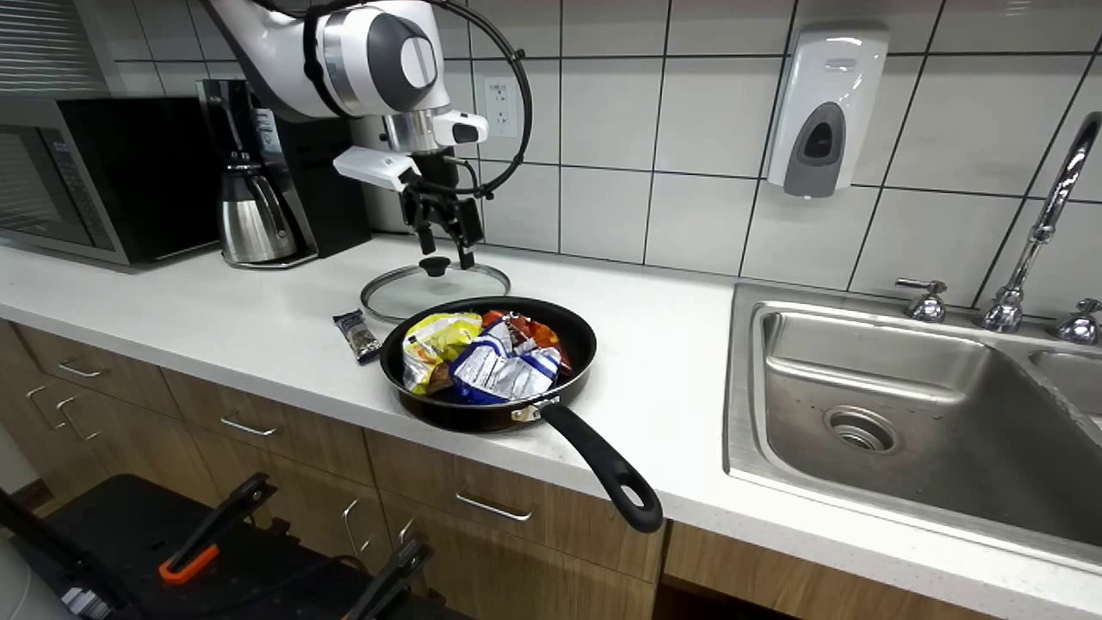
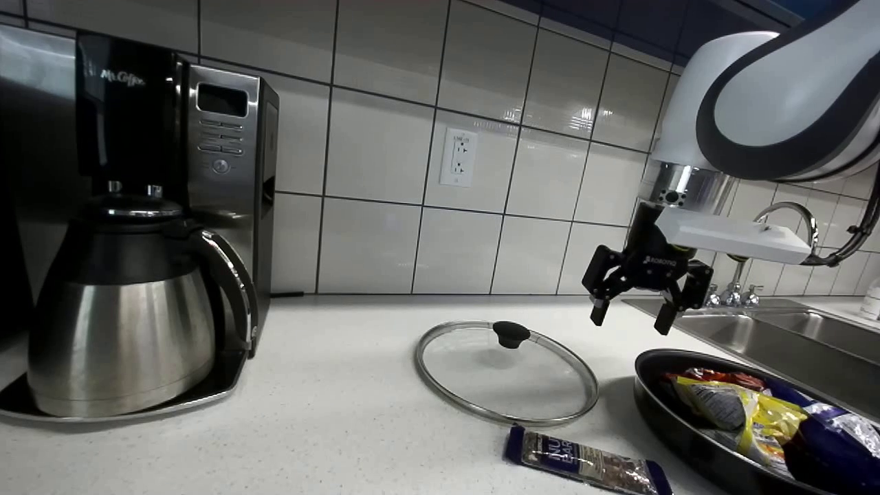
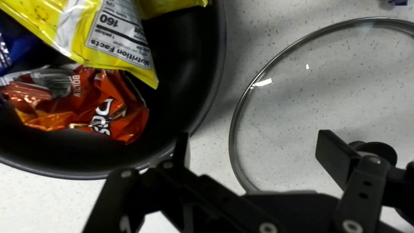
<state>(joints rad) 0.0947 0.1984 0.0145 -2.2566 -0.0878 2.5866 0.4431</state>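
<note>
Wrist view and both exterior views show you the tabletop [image 1: 663, 379] carrying the frying pan [image 1: 461, 418], uncovered. A glass lid [image 2: 507, 377] lies just beside it, on the far left. Your end effector [image 2: 631, 320] hangs above, spread apart with nothing in its grasp. You can count the yellow packet [image 3: 113, 38], red packet [image 3: 87, 103] and blue packet [image 1: 504, 372] as placed inside the pan; still outside is the nut bar [image 2: 590, 462], just to the left.
</note>
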